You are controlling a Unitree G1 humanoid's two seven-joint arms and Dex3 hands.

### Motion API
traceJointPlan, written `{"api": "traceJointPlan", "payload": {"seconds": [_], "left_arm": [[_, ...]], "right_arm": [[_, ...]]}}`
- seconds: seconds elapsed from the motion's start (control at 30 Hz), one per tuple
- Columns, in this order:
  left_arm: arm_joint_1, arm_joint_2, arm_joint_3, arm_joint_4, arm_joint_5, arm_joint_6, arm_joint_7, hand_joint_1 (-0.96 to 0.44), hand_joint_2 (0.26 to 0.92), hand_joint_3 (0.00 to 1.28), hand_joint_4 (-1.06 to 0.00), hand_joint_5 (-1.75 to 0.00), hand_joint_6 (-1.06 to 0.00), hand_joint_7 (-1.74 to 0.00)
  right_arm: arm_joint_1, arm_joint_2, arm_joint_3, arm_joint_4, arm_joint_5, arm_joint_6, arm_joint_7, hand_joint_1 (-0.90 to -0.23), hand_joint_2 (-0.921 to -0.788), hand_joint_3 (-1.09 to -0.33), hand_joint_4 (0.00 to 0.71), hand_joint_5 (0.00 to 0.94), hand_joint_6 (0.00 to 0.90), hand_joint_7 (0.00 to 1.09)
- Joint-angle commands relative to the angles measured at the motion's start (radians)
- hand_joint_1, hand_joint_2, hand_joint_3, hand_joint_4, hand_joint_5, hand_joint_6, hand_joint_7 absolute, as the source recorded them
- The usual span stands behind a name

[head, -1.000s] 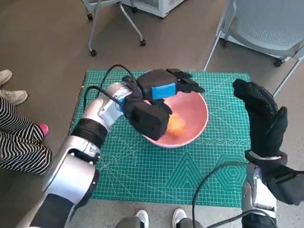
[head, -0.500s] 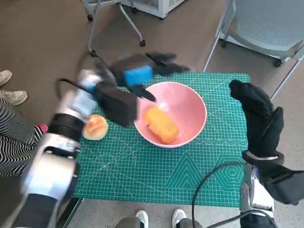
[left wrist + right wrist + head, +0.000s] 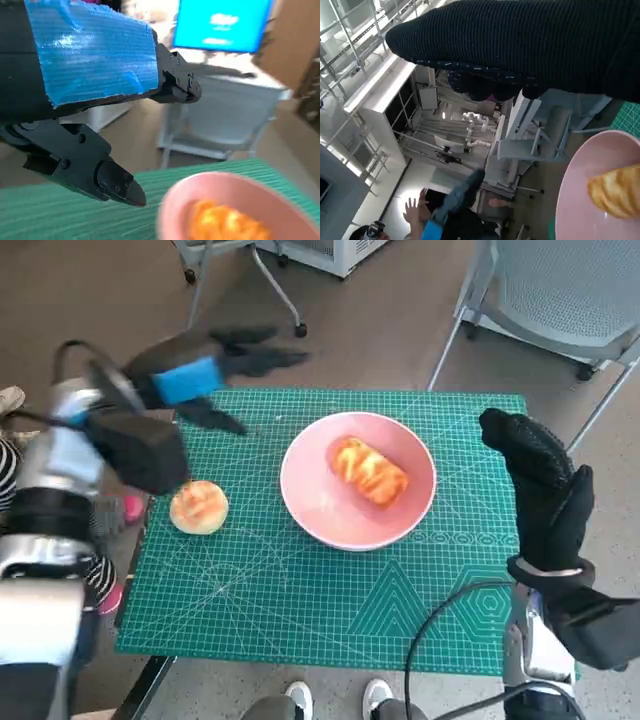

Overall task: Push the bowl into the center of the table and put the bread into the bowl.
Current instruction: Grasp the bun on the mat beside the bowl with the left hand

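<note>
1. Head view: the pink bowl (image 3: 358, 493) sits near the middle of the green cutting mat (image 3: 330, 600) that covers the table. An oblong piece of bread (image 3: 369, 470) lies inside the bowl, toward its far right side.
2. Head view: a second, round bun (image 3: 199, 507) lies on the mat to the left of the bowl, apart from it and close to the mat's left edge.
3. Head view: the left hand (image 3: 205, 371) is raised over the far left corner of the mat. Its fingers are spread and extended toward the right; nothing is held between them.
4. Head view: the right hand (image 3: 541, 487) stands upright beside the right edge of the mat, clear of the bowl. Its gloved fingers are extended and hold nothing.
5. Head view: a grey mesh chair (image 3: 560, 290) stands on the floor beyond the far right corner of the table.
6. Left wrist view: the left hand's black fingers (image 3: 92, 167) are parted and empty above the mat. The bowl rim and the orange-toned bread show blurred in the near corner.
7. Right wrist view: the glove fills a dark band; the finger posture cannot be read here. The bowl edge with the bread inside shows beyond the glove.
</note>
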Motion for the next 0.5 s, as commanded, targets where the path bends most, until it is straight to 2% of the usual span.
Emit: {"api": "traceJointPlan", "payload": {"seconds": [0.03,0.23,0.5], "left_arm": [[0.028,0.053,0.028,0.014,-0.038,0.009,-0.046,-0.33,0.795,0.01,-0.15,-0.01,-0.36,-0.05],[0.079,0.086,0.05,0.006,-0.072,0.016,-0.092,-0.3,0.785,0.0,-0.16,-0.01,-0.38,-0.06],[0.14,0.116,0.059,-0.014,-0.088,0.027,-0.137,-0.3,0.792,0.0,-0.16,-0.01,-0.39,-0.06]], "right_arm": [[0.003,0.011,0.005,0.025,-0.002,0.0,0.001,-0.674,-0.921,-0.712,0.215,0.0,0.1,0.55],[-0.007,0.013,0.008,0.043,-0.009,-0.014,0.001,-0.675,-0.921,-0.715,0.213,0.0,0.098,0.56],[-0.023,0.006,0.008,0.069,0.0,-0.02,0.015,-0.674,-0.921,-0.718,0.213,0.0,0.095,0.56]]}}
